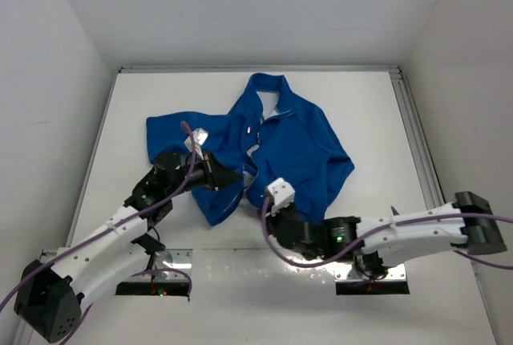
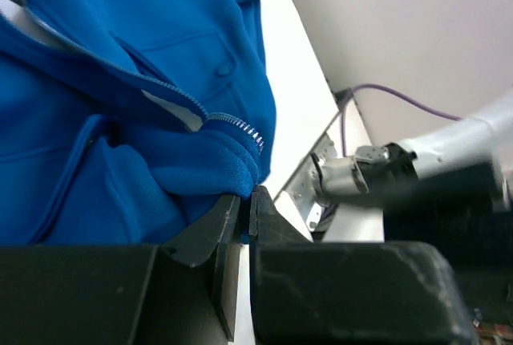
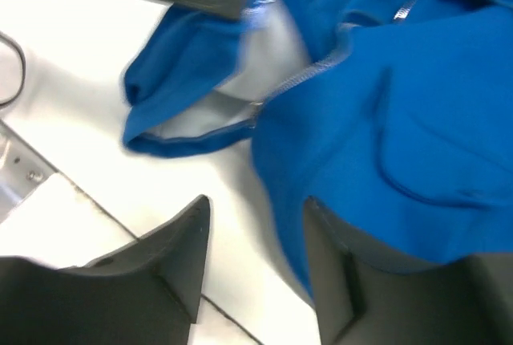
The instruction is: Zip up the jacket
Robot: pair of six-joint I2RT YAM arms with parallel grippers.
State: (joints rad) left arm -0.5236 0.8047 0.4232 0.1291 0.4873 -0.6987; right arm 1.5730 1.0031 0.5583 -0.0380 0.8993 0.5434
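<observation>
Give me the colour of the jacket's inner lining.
Whitish, where the blue jacket falls open near the zipper; the right wrist view shows the lining best.

Jacket (image 1: 292, 144) lies on table (image 1: 160, 96), mid-table, collar toward far side, hem toward my arm bases. One sleeve spreads out to left. From left wrist view I see left gripper (image 2: 245, 200) at lower corner of left front panel, right below zipper end, jaws together on fabric edge. Right gripper (image 3: 256, 241) sits just right of it at near hem, jaws apart, hem behind right-hand finger (image 3: 337, 281), bare table between fingers.
</observation>
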